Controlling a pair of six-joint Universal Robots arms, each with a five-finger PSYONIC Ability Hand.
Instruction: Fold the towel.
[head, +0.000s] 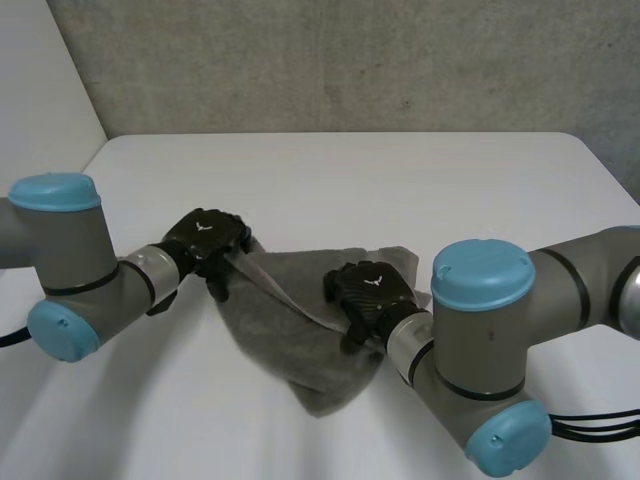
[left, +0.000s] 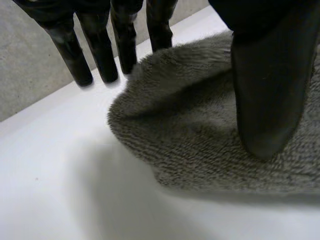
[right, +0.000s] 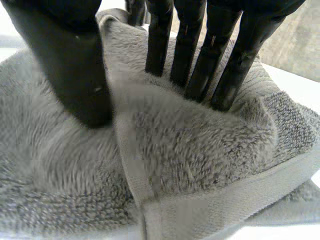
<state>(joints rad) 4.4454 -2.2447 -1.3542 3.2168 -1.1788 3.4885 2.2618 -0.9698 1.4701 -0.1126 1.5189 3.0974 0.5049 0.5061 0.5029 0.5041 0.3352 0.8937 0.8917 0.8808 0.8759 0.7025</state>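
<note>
A grey towel (head: 300, 340) lies crumpled and partly folded at the middle of the white table (head: 340, 180). My left hand (head: 205, 240) is at its upper left corner. In the left wrist view the fingers (left: 100, 50) are straight just beyond the towel's (left: 190, 125) rounded edge, and the thumb (left: 267, 90) rests on the cloth. My right hand (head: 368, 295) sits on the towel's right part. There its fingers (right: 200, 50) and thumb (right: 75, 65) dig into the towel (right: 200, 150), squeezing up a ridge with the hem between them.
A grey wall (head: 340, 60) rises behind the table's far edge. Bare tabletop lies beyond the towel and to its left. Both arms reach in from the left and right sides, one at each flank of the towel.
</note>
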